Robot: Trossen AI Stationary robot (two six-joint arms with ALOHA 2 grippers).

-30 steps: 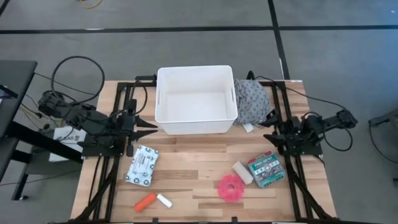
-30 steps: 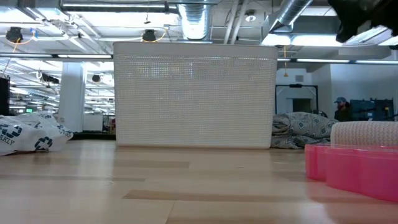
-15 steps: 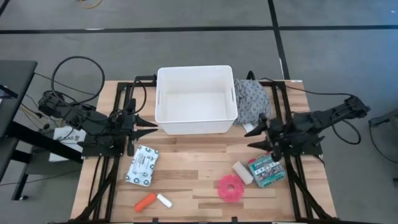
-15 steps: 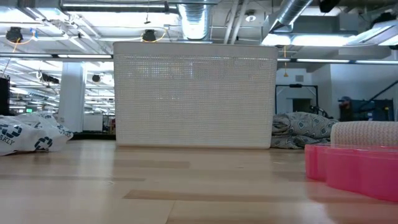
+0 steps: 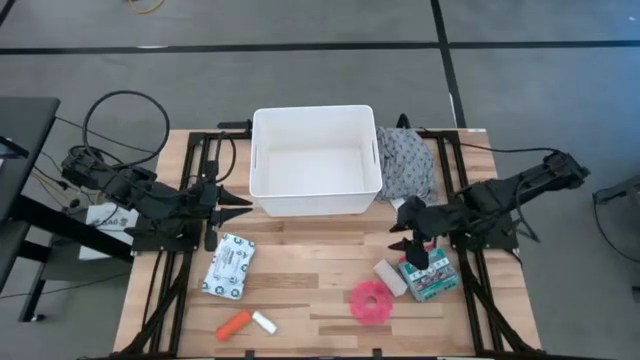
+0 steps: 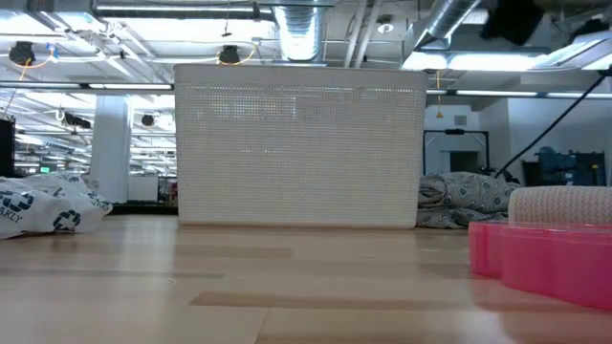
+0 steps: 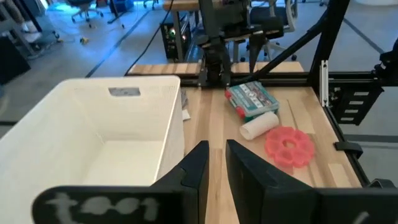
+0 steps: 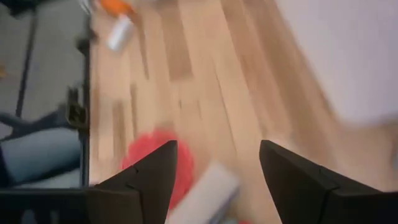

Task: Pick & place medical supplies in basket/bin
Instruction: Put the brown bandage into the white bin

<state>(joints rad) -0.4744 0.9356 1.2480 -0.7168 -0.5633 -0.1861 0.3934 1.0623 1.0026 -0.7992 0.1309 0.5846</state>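
- Right gripper (image 5: 415, 243): above the green-white box (image 5: 428, 274) and beige roll (image 5: 390, 278), fingers spread wide, holding nothing.
- Left gripper (image 5: 240, 205): parked beside the white tub (image 5: 314, 119), fingers narrow, empty.
- Pink tape roll (image 5: 371, 301), white packet (image 5: 230, 266), orange cylinder (image 5: 233, 324): on the surface (image 5: 310, 250).

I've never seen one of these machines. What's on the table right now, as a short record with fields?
bin: large white plastic tub, nothing seen inside
right hand: right hand open, over the green-white box
left hand: left hand idle beside the tub, fingers nearly together
loose items: white soft packet, pink tape roll, beige roll, orange cylinder, small white piece
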